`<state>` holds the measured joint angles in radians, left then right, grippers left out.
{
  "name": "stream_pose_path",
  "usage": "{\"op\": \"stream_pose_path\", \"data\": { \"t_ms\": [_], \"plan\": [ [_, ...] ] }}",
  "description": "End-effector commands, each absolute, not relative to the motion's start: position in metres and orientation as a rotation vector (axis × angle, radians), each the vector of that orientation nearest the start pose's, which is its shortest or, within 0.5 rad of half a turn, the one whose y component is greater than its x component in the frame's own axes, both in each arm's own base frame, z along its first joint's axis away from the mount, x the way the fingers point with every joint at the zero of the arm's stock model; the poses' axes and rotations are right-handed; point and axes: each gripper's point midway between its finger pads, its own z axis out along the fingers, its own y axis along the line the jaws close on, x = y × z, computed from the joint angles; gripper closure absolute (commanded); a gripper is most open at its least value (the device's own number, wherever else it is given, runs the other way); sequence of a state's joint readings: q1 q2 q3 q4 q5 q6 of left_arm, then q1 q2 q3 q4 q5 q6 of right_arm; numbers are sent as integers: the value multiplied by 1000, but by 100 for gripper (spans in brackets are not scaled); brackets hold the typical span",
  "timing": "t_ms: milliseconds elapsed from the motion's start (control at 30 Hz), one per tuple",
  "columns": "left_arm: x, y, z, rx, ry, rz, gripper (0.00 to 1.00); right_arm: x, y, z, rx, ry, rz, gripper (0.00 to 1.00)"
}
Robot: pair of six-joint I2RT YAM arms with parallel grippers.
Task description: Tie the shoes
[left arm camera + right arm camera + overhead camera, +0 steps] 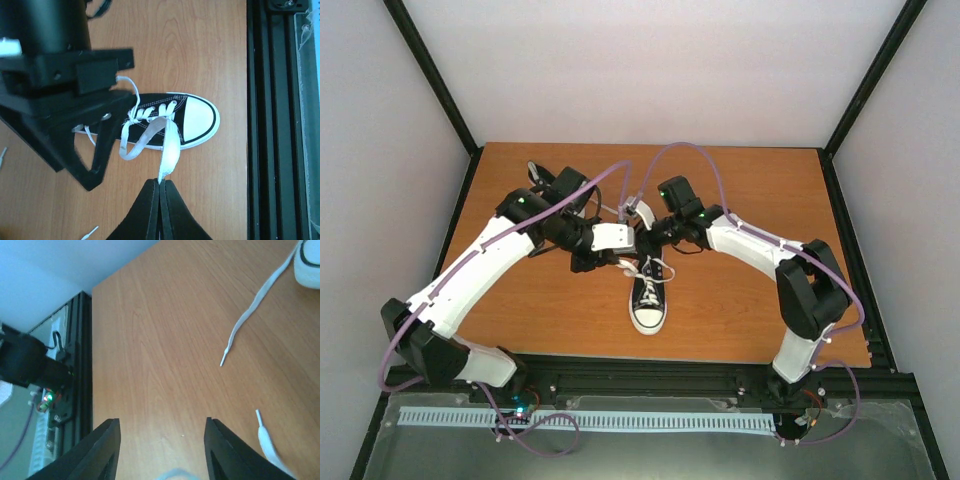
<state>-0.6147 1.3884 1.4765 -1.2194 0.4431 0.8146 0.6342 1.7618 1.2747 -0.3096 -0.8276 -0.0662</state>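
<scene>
1. At the middle of the table (750, 200), slightly toward the near edge, one shoe (648, 300) lies with its white toe cap pointing near; both arms lean in over its heel end.
2. The left gripper (161, 186) has its fingers pressed together on a fold of white lace (167, 145), which rises as a loop from the upper eyelets.
3. The right gripper (162, 445) has its fingers spread apart and holds nothing; it hangs over bare wood.
4. Black parts of the right arm (65, 100) hide the shoe's heel end in the left wrist view.
5. A loose lace end (252, 315) trails across the table toward the right gripper, and a second lace tip (264, 432) lies just beside its right finger.
6. By my reading the job is at an early to middle stage: the laces seem crossed at the eyelets and one loop is pinched, but no bow is formed or pulled tight.
7. What is left, as I judge it, is wrapping the free end round the loop, pulling it snug, then tying the other shoe.
8. I cannot clearly make out the second shoe in any view.
9. No box, tray or other container shows, so nothing is held in one.
</scene>
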Motion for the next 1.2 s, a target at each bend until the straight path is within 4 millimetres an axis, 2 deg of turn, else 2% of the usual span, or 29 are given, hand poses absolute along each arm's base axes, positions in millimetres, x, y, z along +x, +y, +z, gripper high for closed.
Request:
{"op": "stream_pose_path", "data": {
  "t_ms": [0, 67, 200, 300, 367, 467, 600, 867, 933, 1000, 1067, 1100, 1167],
  "plan": [
    [216, -241, 235, 1796, 1932, -522, 99, 280, 355, 193, -1197, 1994, 1246, 45],
    [230, -245, 234, 1746, 1951, -479, 99, 288, 341, 201, -1135, 1993, 1218, 43],
    [261, -253, 234, 1632, 1990, -405, 99, 311, 301, 218, -963, 1969, 1110, 43],
    [277, -262, 239, 1590, 1992, -406, 99, 301, 282, 228, -971, 1894, 1063, 43],
    [283, -269, 238, 1593, 1998, -428, 99, 282, 281, 242, -1039, 1790, 1089, 42],
    [290, -275, 236, 1595, 2010, -440, 99, 266, 282, 252, -1087, 1675, 1096, 39],
    [289, -278, 240, 1608, 1991, -475, 99, 275, 289, 248, -1069, 1652, 1029, 39],
    [284, -281, 249, 1618, 1962, -534, 99, 287, 312, 234, -1075, 1639, 1117, 41],
    [284, -282, 247, 1624, 1965, -542, 99, 289, 316, 233, -1072, 1640, 1129, 49],
    [284, -281, 247, 1622, 1967, -551, 99, 293, 315, 233, -1046, 1653, 1116, 73],
    [285, -281, 248, 1604, 1977, -579, 99, 301, 311, 228, -996, 1689, 1059, 88],
    [286, -280, 249, 1590, 1984, -590, 92, 305, 308, 226, -971, 1706, 1030, 95],
    [295, -275, 247, 1539, 2019, -586, 43, 314, 300, 219, -901, 1757, 973, 97]
  ]
}}
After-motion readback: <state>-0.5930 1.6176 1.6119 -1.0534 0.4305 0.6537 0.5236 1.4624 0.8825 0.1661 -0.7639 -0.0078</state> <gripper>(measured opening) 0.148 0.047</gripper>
